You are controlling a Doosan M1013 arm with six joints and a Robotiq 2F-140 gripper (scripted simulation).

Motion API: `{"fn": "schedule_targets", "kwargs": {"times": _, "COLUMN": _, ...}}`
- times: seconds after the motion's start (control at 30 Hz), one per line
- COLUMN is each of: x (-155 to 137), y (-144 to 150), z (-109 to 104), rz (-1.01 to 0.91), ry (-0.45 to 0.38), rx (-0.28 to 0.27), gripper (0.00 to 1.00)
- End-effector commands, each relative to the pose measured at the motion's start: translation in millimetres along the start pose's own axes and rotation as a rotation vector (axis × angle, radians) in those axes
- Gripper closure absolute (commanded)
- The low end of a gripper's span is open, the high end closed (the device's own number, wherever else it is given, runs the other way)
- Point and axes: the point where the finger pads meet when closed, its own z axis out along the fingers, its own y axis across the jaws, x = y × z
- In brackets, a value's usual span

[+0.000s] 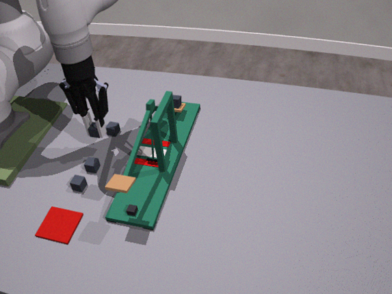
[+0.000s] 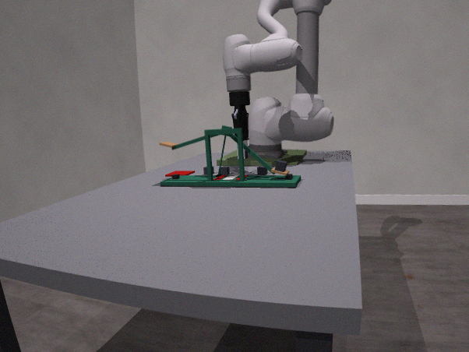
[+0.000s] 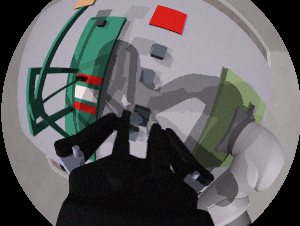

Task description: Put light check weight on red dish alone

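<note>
My gripper is shut on a dark cube weight, held above the table. One weight sits on the balance's far pan, which is down and tilted. The near pan is empty and raised. The pointer hangs over the near red field. Three weights lie on the table: one beside the held one in the top view, a second and a third. The red dish lies flat and empty.
The green balance base carries an upright frame and small black blocks near its ends. The olive plate under the arm's base lies on the other side of the loose weights.
</note>
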Motion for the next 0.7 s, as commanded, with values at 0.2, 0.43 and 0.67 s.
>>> {"fn": "schedule_targets", "kwargs": {"times": 0.2, "x": -0.1, "y": -0.8, "z": 31.2, "rz": 0.000, "ry": 0.000, "rx": 0.000, "gripper": 0.76}}
{"fn": "schedule_targets", "kwargs": {"times": 0.43, "x": -0.1, "y": -1.1, "z": 45.4, "rz": 0.000, "ry": 0.000, "rx": 0.000, "gripper": 0.76}}
{"fn": "schedule_targets", "kwargs": {"times": 0.67, "x": -0.1, "y": -1.4, "z": 55.0, "rz": 0.000, "ry": 0.000, "rx": 0.000, "gripper": 0.76}}
